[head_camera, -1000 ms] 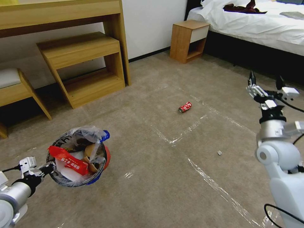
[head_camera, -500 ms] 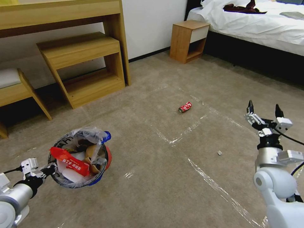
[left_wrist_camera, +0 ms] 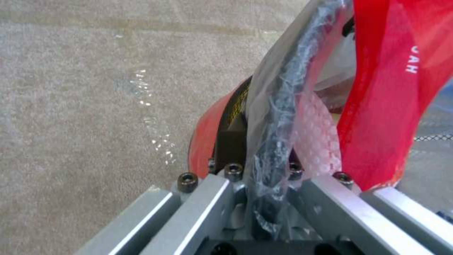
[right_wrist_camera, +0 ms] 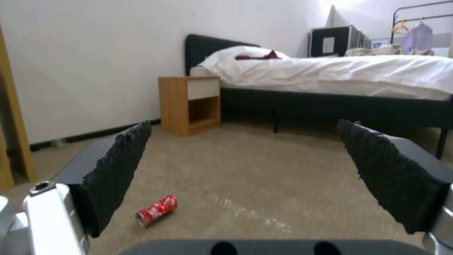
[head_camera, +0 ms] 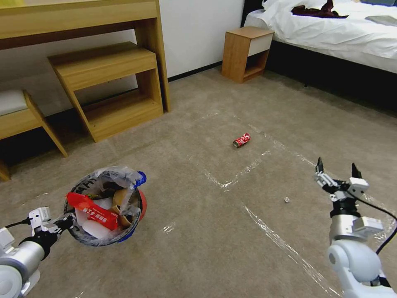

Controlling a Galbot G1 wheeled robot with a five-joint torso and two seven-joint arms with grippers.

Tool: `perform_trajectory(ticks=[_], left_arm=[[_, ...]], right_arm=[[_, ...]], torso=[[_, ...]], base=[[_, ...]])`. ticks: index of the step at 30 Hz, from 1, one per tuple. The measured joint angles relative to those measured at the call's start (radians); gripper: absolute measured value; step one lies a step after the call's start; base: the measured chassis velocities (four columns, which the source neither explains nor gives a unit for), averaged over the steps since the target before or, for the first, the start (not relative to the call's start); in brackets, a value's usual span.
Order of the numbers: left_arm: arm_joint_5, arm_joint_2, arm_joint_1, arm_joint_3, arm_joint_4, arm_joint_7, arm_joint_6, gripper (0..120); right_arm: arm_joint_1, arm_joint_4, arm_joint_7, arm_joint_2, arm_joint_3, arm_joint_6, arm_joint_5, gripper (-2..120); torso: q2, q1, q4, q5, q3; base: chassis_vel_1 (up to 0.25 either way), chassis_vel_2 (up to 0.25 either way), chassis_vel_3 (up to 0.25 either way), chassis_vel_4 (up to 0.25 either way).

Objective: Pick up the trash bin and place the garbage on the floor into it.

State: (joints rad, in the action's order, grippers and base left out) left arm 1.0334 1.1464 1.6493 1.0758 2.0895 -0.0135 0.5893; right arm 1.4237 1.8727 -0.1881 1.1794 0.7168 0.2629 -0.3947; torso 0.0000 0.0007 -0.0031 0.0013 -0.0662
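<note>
Red and blue bin [head_camera: 103,209]: lower left of the head view, lined with a crinkly clear bag and holding a red wrapper [head_camera: 92,211], torn tan carton and white paper.
Left gripper [head_camera: 62,223]: bottom-left corner of the head view, at the bin's near edge; in the left wrist view [left_wrist_camera: 267,177] its fingers are closed on the black rim [left_wrist_camera: 283,106] and the bag over it, with red wrapper just beside them.
Desk [head_camera: 82,49]: light wood, upper left of the head view, with shelves beneath.
Floor [head_camera: 198,248]: grey-beige carpet crossed by shiny strips of clear tape.
Can [head_camera: 241,140]: red, lying on its side at the centre of the head view, well apart from both grippers; low and left of centre in the right wrist view [right_wrist_camera: 156,210].
Scrap [head_camera: 286,200]: small and pale, on the carpet right of centre, between the can and the right arm.
Nightstand [head_camera: 247,51]: wood, top centre, against the wall.
Right gripper [head_camera: 337,173]: lower right of the head view, fingers pointing upward in the frame, spread wide and holding nothing; its dark pads [right_wrist_camera: 118,170] stand far apart in the right wrist view.
Bed [head_camera: 331,29]: white sheets on a dark frame, upper right.
</note>
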Motion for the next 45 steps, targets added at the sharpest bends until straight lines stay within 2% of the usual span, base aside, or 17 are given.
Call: perform_trajectory(ticks=[13,32,45], left_arm=[[-0.006,0.005,0.013,0.005,0.009,0.006,-0.003,0],[-0.025,0.014,0.017,0.01,0.026,0.015,-0.01,0],[-0.036,0.014,0.02,-0.002,0.011,0.018,-0.01,0]], right_arm=[[0.026,-0.016,0.008,0.038,-0.029,-0.008,0.079,100],[0.032,0.014,0.01,0.029,0.056,-0.02,0.03,100],[0.039,0.011,0.017,0.052,0.03,-0.004,0.038,100]], torso=[[0.0,0.0,-0.0001,0.0,0.0],[0.0,0.0,0.0,0.0,0.0],[0.0,0.0,0.0001,-0.0001,0.0]], base=[[0.0,0.0,0.0,0.0],[0.0,0.0,0.0,0.0],[0.0,0.0,0.0,0.0]])
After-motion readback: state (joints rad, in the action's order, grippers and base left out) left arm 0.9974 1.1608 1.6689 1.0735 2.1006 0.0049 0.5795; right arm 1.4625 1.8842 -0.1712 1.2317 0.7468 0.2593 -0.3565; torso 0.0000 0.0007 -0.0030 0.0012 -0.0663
